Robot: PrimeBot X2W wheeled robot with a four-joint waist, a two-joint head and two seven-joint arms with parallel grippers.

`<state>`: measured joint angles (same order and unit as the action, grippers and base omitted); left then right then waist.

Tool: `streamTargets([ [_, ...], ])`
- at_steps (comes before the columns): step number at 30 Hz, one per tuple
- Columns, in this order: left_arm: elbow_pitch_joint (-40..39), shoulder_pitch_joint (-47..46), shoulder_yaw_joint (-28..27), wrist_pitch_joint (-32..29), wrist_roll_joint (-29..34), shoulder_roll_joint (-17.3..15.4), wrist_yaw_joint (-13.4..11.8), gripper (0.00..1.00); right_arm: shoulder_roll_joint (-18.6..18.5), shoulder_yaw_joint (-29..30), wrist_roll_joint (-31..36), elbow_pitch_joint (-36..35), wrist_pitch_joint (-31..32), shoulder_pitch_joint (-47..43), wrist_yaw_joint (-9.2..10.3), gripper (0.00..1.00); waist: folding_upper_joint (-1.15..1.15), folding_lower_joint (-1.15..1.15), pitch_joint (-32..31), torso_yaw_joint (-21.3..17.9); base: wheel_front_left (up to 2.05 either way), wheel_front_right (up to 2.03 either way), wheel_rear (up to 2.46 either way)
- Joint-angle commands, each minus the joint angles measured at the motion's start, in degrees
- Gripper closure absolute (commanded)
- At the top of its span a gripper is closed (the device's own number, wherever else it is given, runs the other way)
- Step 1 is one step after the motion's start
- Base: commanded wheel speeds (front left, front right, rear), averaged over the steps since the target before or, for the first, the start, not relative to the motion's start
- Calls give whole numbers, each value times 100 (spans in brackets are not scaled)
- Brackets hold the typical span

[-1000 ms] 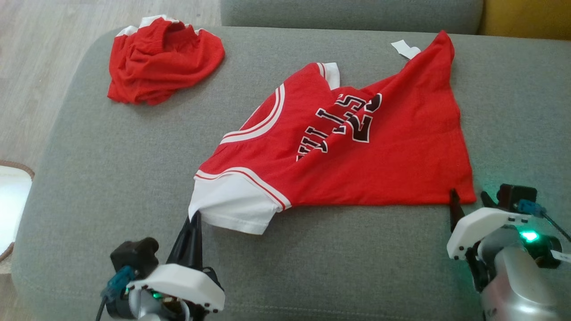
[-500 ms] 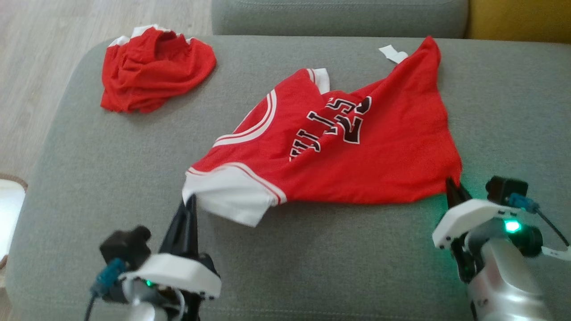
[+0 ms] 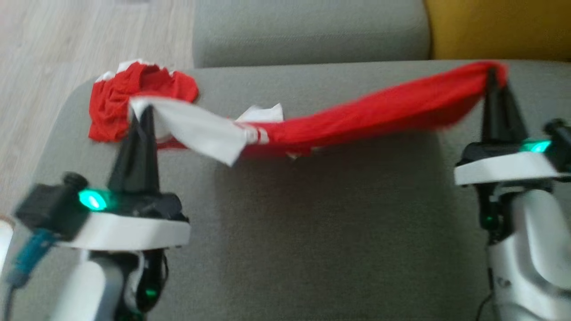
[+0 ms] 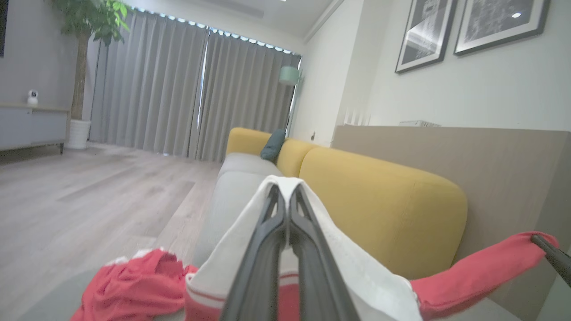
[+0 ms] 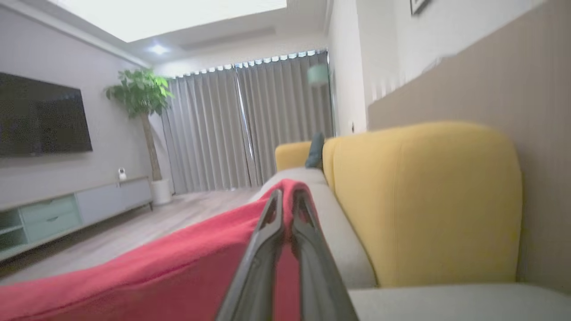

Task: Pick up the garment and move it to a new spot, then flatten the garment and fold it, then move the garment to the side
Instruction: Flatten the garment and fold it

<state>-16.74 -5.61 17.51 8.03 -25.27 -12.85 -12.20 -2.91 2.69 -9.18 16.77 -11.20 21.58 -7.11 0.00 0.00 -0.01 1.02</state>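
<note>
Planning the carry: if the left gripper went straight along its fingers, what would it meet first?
Past the white sleeve the left gripper holds, probably nothing near, as it points above the far grey seat cushion; the crumpled red garment lies below that line.

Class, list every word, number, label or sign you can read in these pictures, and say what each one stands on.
None can be read.
Red and white jersey: bunched into a band, its visible folds plain, no lettering readable.
Crumpled red garment on the grey sofa: no text.
Framed black and white pictures on the wall: no legible writing.
</note>
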Motion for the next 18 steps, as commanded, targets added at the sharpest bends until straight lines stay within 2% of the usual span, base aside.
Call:
streamTargets([
  [1,-538,-530,-305,-102,135,-215,-55,100,-7,-79,-56,-840,100,-51,-37,100,0,0,-129,-117,0,0,0],
  [2,-716,-623,-334,-168,193,-282,-66,100,-6,-51,-57,-1231,169,-122,-37,100,0,0,-156,-146,0,0,0],
  [3,-716,-623,-334,-168,193,-282,-66,100,-6,-51,-57,-1231,169,-122,-37,100,0,0,-156,-146,0,0,0],
  [7,-1379,-1026,-406,-464,423,-524,-83,100,-4,71,-42,-2660,520,-391,-37,100,0,0,-237,-248,0,0,0],
  [10,-1753,-1338,-448,-693,554,-677,-67,100,-3,140,-23,-3453,805,-533,-37,100,0,0,-266,-320,0,0,0],
  [18,-2276,-1947,-414,-1180,733,-848,-30,100,0,275,-6,-4639,1287,-791,-37,100,0,0,-209,-454,0,0,0],
])
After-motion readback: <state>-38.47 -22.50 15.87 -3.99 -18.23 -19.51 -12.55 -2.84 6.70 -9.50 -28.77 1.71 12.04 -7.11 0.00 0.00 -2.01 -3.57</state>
